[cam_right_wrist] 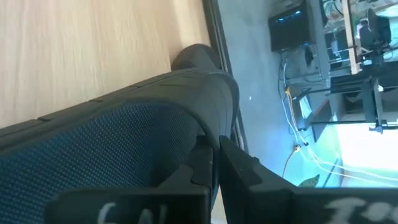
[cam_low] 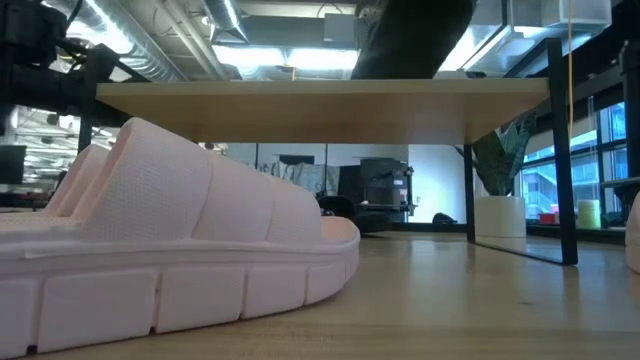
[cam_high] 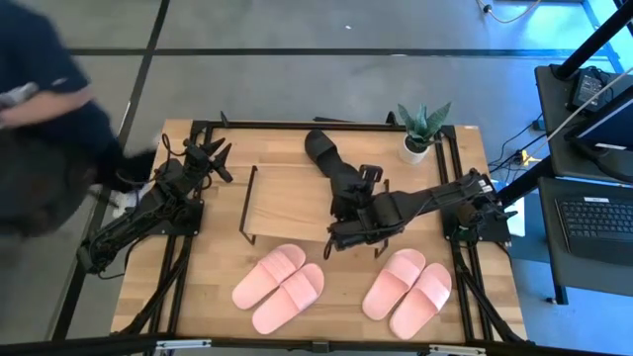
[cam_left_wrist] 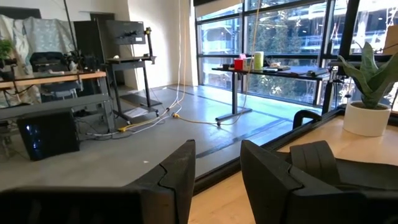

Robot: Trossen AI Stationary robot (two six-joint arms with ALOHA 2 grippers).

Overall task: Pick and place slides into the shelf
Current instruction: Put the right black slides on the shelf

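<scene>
The right gripper (cam_high: pixel 341 210) is moving slowly over the right edge of the shelf (cam_high: pixel 282 198), with its fingers clamped on a black slide (cam_high: pixel 331 163). That slide is held up above the shelf's back right corner, its far end sticking out past the board's back edge. In the right wrist view the black slide (cam_right_wrist: pixel 124 137) fills most of the picture, pinched between the dark fingers (cam_right_wrist: pixel 205 165), with the light wood board right under it (whether it's actually touching the wood can't be told).

The left gripper (cam_high: pixel 213 156) is waiting near the table's back left corner, well apart from the shelf, fingers spread with nothing between them; a clear gap is seen between the fingers (cam_left_wrist: pixel 180 171) in the left wrist view.

4 pink slides are laid out on the table in front of the shelf: 1 pair (cam_high: pixel 280 287) just in front of the board, the other pair (cam_high: pixel 407 292) off to the right. From the low view 1 pink slide (cam_low: pixel 170 250) is seen close up, with the shelf top (cam_low: pixel 320 105) overhead.

A person (cam_high: pixel 45 119) in dark clothes is standing off the table's left side.
</scene>
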